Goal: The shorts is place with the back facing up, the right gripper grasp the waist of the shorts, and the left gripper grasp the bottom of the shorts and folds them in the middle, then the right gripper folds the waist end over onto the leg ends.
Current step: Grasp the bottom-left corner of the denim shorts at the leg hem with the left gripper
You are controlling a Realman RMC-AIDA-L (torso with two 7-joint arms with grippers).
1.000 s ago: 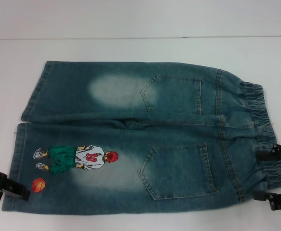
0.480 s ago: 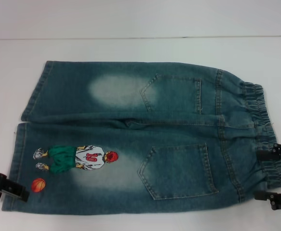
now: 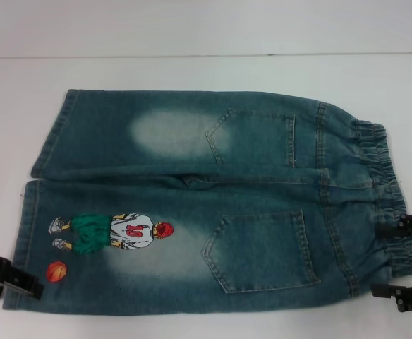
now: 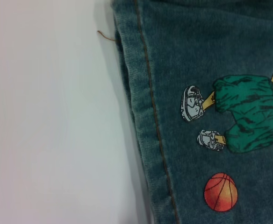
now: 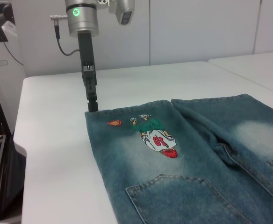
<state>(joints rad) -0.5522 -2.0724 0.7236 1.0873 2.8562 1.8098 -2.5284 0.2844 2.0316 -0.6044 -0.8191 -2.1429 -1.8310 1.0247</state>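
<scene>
While the shorts (image 3: pixel 206 201) lie unmoved, the left gripper (image 3: pixel 12 277) at their hem has dropped slightly, fingers open, and the right gripper (image 3: pixel 396 260) straddles the waistband, spread

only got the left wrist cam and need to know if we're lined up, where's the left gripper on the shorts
Observer: In the head view the left gripper sits at the hem of the near leg of the shorts, beside the printed basketball.
Operator: and the right one
Observer: The right gripper brackets the elastic waistband at the near corner, fingers apart.
Operator: shorts flat or folded yet
Observer: Flat on the white table, both back pockets up, no fold made yet.
</scene>
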